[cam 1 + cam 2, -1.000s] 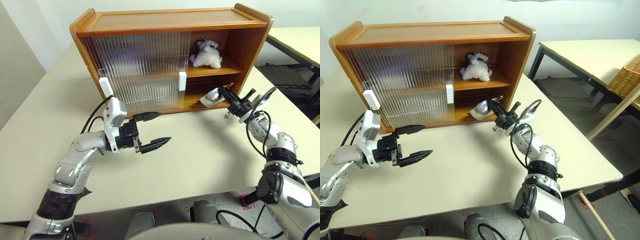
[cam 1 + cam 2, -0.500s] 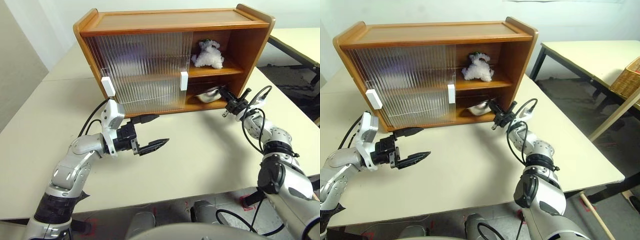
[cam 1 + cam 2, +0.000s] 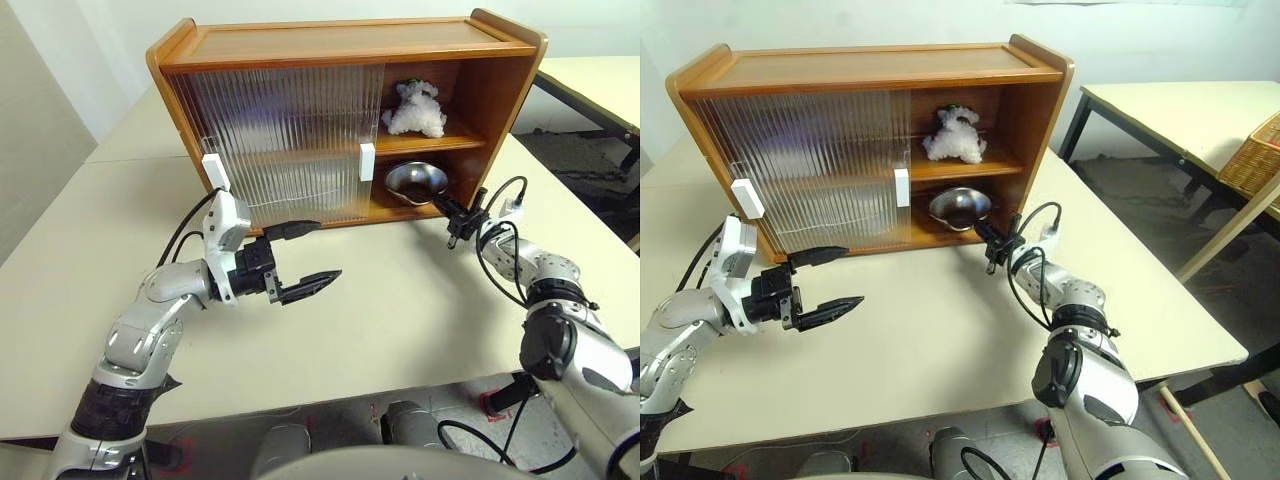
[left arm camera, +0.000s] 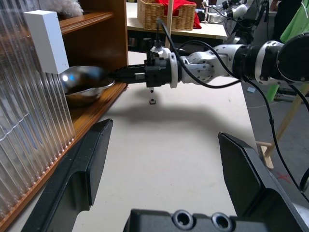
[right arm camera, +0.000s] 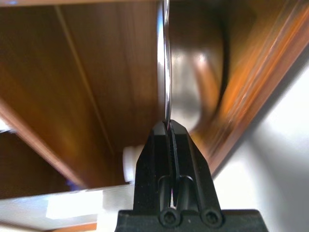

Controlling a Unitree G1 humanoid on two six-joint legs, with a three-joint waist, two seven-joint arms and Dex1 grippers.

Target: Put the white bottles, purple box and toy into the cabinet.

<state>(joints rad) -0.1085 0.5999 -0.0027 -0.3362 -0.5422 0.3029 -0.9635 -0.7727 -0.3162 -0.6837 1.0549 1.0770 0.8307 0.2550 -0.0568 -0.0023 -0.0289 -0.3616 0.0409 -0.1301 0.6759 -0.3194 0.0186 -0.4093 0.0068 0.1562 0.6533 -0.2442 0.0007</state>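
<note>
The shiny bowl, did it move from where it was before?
Yes. The bowl, pinched at its rim by the right gripper, went from tilted at the cabinet's front edge down and deeper onto the lower shelf, below the toy.

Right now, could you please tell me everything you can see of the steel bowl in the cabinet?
The steel bowl is round, shiny and mirror-like, and looks empty. It sits open side up on the cabinet's lower shelf, in the open right part, below the white plush toy on the upper shelf. Its near rim is pinched between the shut fingers of the right gripper, which reaches in from the table side. Nothing else touches it.
</note>
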